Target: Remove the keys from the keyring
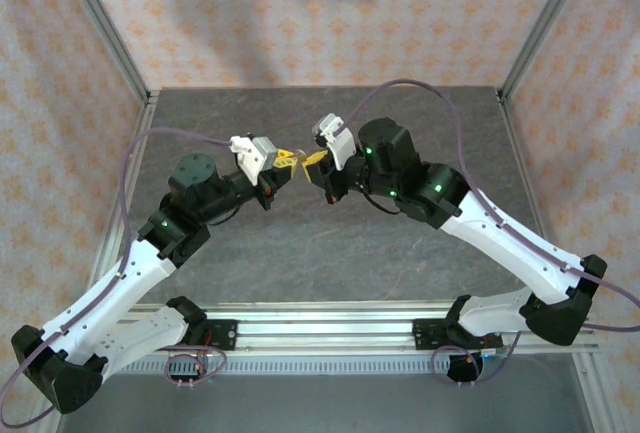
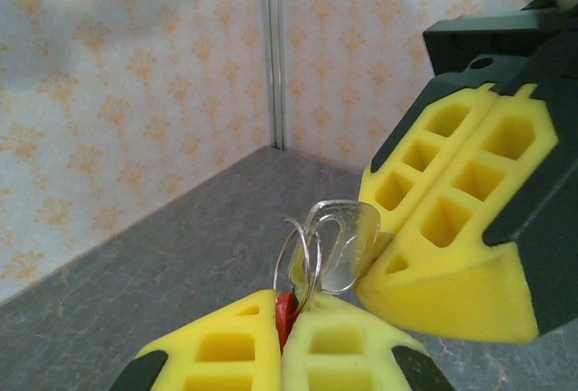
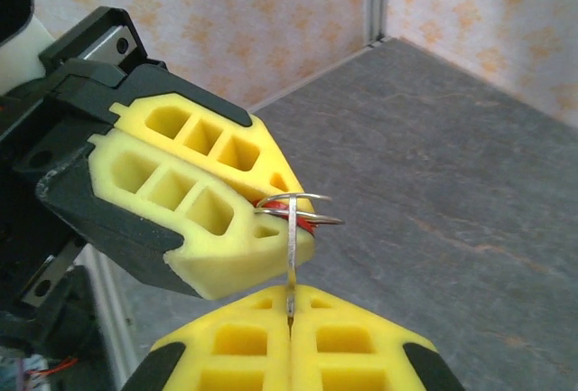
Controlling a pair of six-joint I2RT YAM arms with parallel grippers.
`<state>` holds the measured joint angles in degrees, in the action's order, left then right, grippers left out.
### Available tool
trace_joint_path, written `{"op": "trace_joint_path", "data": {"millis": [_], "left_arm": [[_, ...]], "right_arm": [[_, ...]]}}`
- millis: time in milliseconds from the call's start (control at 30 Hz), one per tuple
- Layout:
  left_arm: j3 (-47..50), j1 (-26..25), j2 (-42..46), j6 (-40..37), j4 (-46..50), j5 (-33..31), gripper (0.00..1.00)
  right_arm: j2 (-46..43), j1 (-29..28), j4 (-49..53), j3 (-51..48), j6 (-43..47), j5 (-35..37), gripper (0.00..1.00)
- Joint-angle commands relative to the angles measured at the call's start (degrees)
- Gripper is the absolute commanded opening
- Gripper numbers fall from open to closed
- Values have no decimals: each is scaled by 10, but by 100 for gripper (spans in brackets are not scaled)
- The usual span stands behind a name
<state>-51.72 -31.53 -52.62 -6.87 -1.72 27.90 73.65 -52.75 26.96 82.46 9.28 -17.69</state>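
Note:
Both grippers meet in mid-air above the table's middle. My left gripper [image 1: 288, 160] [image 2: 282, 305] is shut on the wire keyring [image 2: 302, 251] and on a red piece [image 2: 285, 311] pinched between its yellow fingers. A flat silver key [image 2: 350, 245] hangs on that ring. My right gripper [image 1: 316, 159] [image 3: 290, 305] is shut on this key [image 3: 291, 265], which appears edge-on in the right wrist view and rises into the keyring [image 3: 298, 209]. The left gripper's fingers [image 3: 208, 219] lie just above, close to the right ones, with the ring's coils slightly spread.
The dark grey table [image 1: 330, 253] lies under the grippers, fenced by patterned walls and aluminium corner posts [image 1: 110, 33]. A metal rail [image 1: 320, 325] runs along the near edge between the two arm bases. Cables loop beside each arm.

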Motion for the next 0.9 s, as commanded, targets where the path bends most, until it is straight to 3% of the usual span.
{"op": "trace_joint_path", "data": {"millis": [0, 567, 867], "left_arm": [[-28, -5, -1, 13, -18, 8, 0], [-33, -6, -6, 22, -7, 12, 0], [-36, -6, -6, 26, 1, 8, 0]], "right_arm": [[9, -39, 44, 13, 59, 67, 0], [43, -171, 0, -30, 249, 312, 0], [43, -206, -42, -90, 357, 331, 0]]}}
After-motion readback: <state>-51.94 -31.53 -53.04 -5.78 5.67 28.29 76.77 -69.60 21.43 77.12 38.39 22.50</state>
